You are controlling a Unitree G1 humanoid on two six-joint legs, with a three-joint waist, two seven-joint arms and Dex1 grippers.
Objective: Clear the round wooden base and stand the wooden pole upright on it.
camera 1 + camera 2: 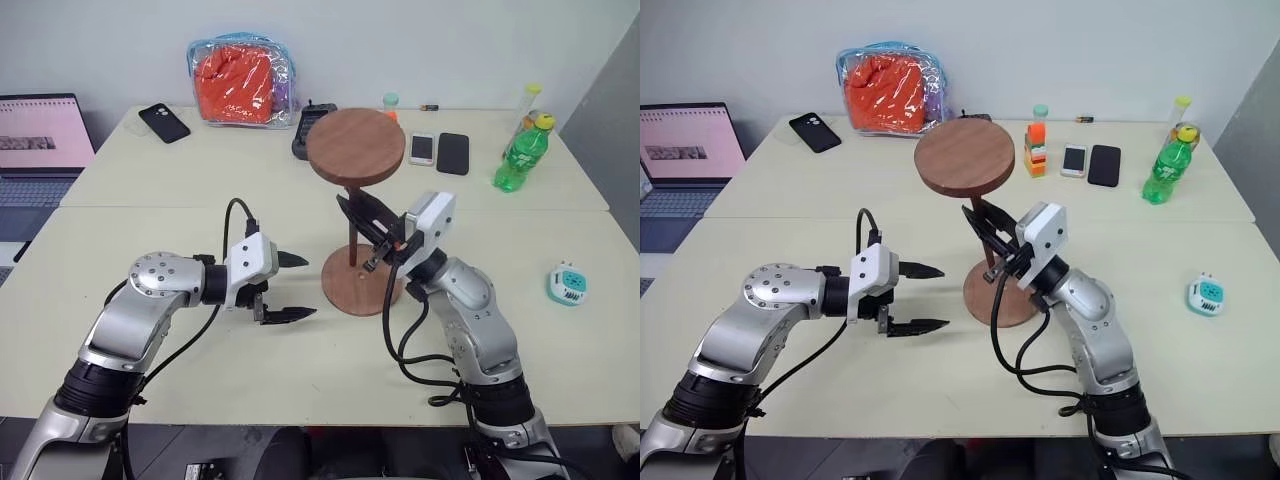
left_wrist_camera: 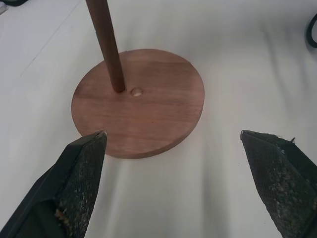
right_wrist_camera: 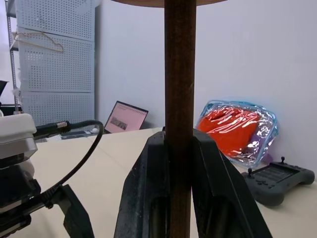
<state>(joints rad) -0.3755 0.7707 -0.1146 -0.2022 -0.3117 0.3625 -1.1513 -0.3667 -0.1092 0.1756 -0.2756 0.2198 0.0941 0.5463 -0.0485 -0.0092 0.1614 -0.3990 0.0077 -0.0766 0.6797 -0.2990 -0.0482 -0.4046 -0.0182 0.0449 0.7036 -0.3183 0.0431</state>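
The round wooden base lies flat on the near table, with a small hole at its centre. My right gripper is shut on the wooden pole at mid-shaft and holds it nearly upright, with the pole's fixed disc on top. The pole's lower end is held above the base just beside the hole. In the right wrist view both fingers clamp the shaft. My left gripper is open, low over the table just left of the base, with nothing between its fingers.
Beyond the table's left edge is a laptop; on the far table are a clear pouch with orange contents, a black phone, a black controller, two phones, stacked toy blocks and a green bottle. A small teal gadget lies right of the base.
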